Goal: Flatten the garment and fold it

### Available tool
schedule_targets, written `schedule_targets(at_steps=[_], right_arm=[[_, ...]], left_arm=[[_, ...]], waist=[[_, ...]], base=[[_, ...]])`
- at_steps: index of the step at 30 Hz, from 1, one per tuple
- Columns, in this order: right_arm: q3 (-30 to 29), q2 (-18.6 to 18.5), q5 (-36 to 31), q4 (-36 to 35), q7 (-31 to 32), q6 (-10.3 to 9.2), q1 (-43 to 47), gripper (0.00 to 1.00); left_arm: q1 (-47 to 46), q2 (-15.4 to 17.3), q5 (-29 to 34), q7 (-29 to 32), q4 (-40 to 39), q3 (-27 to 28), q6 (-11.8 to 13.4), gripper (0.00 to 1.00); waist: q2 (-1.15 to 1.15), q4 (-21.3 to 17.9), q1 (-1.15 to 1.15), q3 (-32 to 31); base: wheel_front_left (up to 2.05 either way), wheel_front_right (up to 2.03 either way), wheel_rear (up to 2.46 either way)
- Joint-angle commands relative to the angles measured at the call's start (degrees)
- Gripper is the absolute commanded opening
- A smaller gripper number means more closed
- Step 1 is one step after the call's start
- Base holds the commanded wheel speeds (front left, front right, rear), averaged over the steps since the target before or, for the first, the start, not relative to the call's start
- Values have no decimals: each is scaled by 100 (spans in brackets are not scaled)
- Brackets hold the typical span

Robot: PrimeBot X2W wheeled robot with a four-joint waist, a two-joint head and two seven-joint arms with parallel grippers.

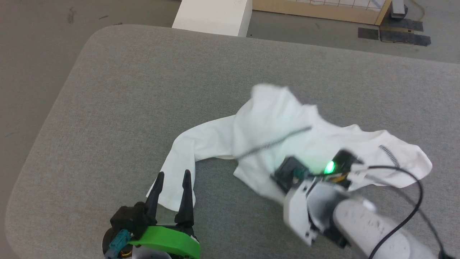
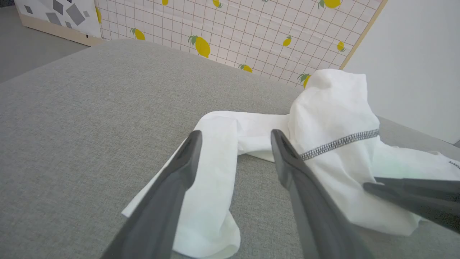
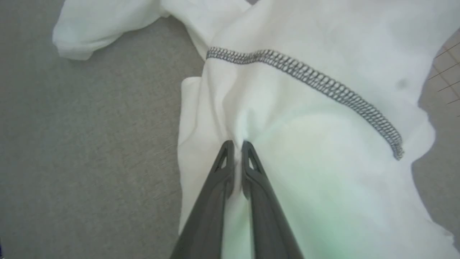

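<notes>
The garment [image 1: 280,140], a white long-sleeved shirt with dark zigzag seams, lies crumpled on the grey padded table [image 1: 143,90], one sleeve trailing toward the near left. My left gripper [image 1: 171,177] stands open over that sleeve's cuff, a finger on either side of the sleeve [image 2: 212,169] in the left wrist view. My right gripper [image 3: 237,144] is shut, pinching a fold of the garment [image 3: 305,108] just below the zigzag seam [image 3: 309,81]. In the head view the right wrist [image 1: 316,180] covers its fingers. The right fingers [image 2: 413,199] reach in at the left wrist view's right edge.
A white rigid box [image 1: 215,16] stands on the floor beyond the table's far edge. A lemon-patterned panel [image 2: 233,28] with a wooden frame stands behind it. The table's rounded left corner [image 1: 90,39] is bare grey fabric. A black cable [image 1: 413,187] loops off the right wrist.
</notes>
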Motion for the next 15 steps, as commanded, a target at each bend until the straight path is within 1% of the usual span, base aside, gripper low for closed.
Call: schedule_targets(at_steps=[1,2,3,4,7,9,12,15], right_arm=[[135,15,231,12,126,-9,188,36],[183,1,390,15,211,-9,250,64],[206,-26,474,7,253,-9,274,94],[205,-64,564,-6,288,-9,283,100],[-38,-88,830,-95,298,-9,272,100],[-333,-59,1065,-206,328,-9,277,100],[-930,-14,1402,-458,462,-9,300,100],[-1575,-110,1406,-744,578,-9,230,100]], left_arm=[[-96,-15,-75,-22,16,-6,19,100],[-102,-15,-73,-22,23,-6,20,100],[-106,-15,-71,-22,28,-5,21,100],[-107,-15,-67,-22,32,0,24,100],[-85,-15,-47,-22,44,30,30,100],[-53,-15,-30,-22,55,52,28,100],[-3,-15,-18,-22,63,60,18,100],[28,-15,-22,-22,55,48,14,100]], waist=[[0,-2,0,10],[0,-4,0,13],[0,-6,0,15],[0,-12,0,14],[0,-54,0,-11],[0,-89,0,-43],[0,-132,0,-91],[0,-160,0,-107]], base=[[0,0,0],[0,0,0],[0,0,0],[0,0,0],[0,0,0],[0,0,0],[0,0,0],[0,0,0]])
